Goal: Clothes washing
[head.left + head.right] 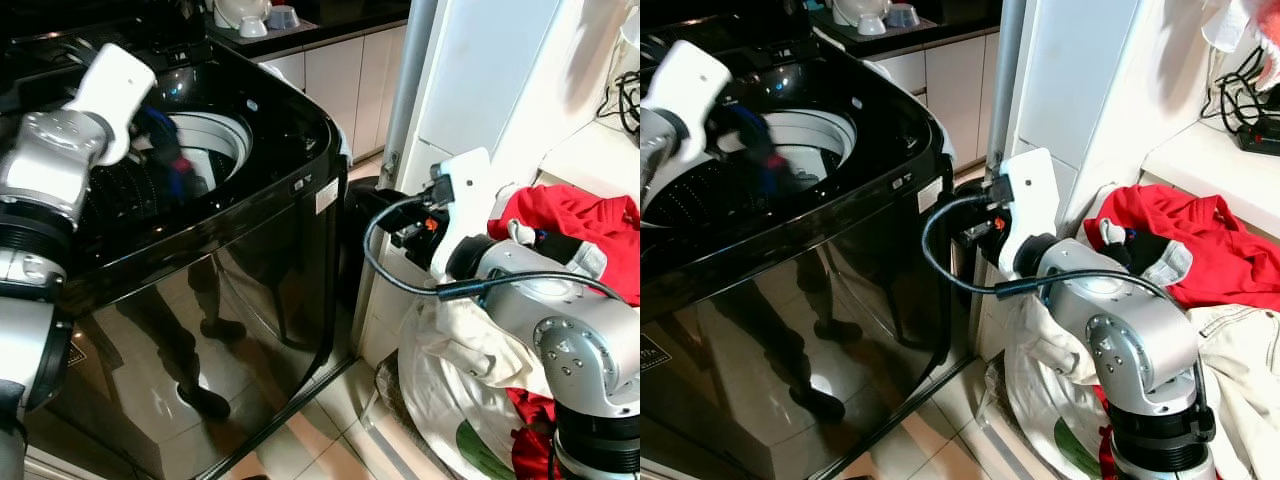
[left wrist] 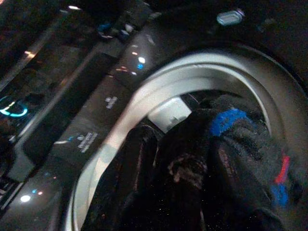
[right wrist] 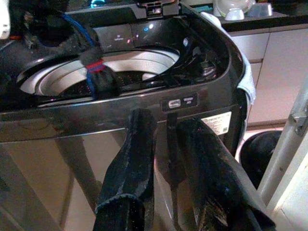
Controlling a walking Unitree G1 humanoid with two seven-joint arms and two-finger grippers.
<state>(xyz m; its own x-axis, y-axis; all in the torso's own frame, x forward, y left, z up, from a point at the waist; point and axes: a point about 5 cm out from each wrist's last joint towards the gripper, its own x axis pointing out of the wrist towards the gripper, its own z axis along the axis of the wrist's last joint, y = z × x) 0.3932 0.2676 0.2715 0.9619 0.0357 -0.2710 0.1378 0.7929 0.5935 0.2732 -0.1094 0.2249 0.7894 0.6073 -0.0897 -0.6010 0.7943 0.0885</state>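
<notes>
The black top-loading washing machine (image 1: 250, 250) stands with its lid open and its pale drum rim (image 1: 225, 135) showing. My left gripper (image 1: 160, 135) hangs over the drum mouth, shut on a dark garment (image 1: 178, 165) with blue and red stripes; the cloth (image 3: 94, 67) dangles into the opening. In the left wrist view the garment (image 2: 231, 159) shows between and beyond the fingers. My right gripper (image 3: 166, 159) is open and holds nothing, low beside the machine's front right corner. A red garment (image 1: 580, 225) lies on a pile at my right, behind the right arm.
A white laundry bag (image 1: 470, 380) sits on the tiled floor under the right arm. A black bin (image 1: 365, 205) stands between the machine and a white door frame (image 1: 405, 100). Cabinets and a counter with bowls (image 1: 255, 18) are behind. Cables (image 1: 625, 100) lie on a white shelf.
</notes>
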